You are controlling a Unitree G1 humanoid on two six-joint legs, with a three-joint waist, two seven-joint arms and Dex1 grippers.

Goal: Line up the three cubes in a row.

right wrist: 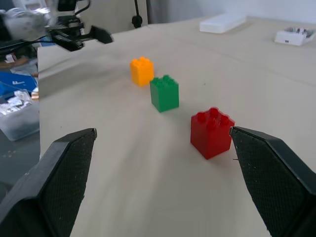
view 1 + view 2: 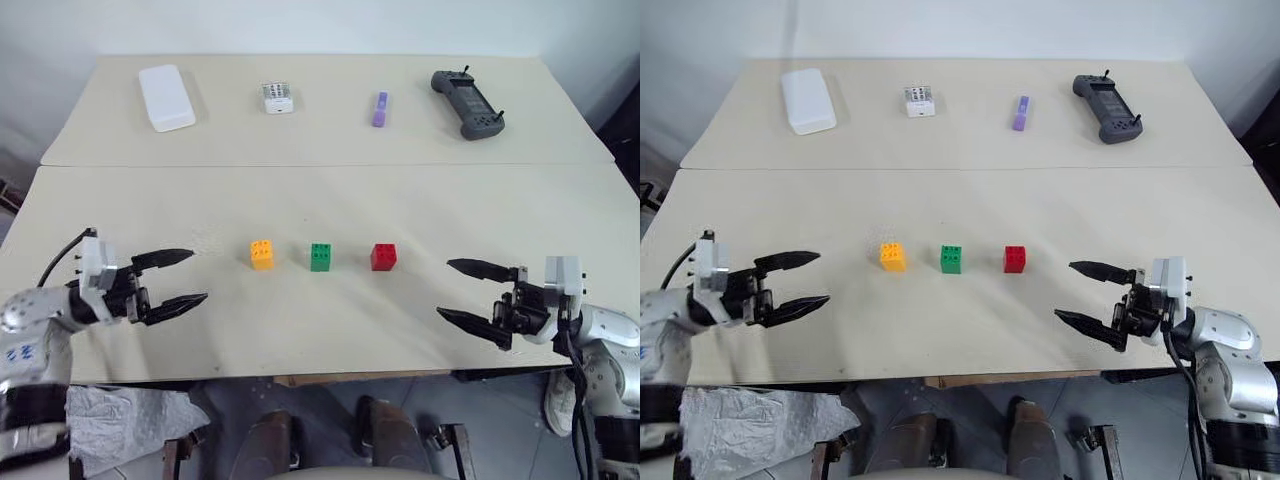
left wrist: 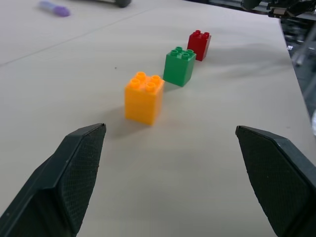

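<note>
Three studded cubes stand in a row on the near table: orange-yellow cube on the left, green cube in the middle, red cube on the right, with even gaps between them. My left gripper is open to the left of the orange-yellow cube, apart from it, pointing at the row. My right gripper is open to the right of the red cube, also apart and empty. The left wrist view shows the orange-yellow cube nearest; the right wrist view shows the red cube nearest.
On the far table lie a white box, a white dotted dice-like cube, a small purple piece and a dark handheld controller. A seam joins the two tables. The near table edge runs just below the grippers.
</note>
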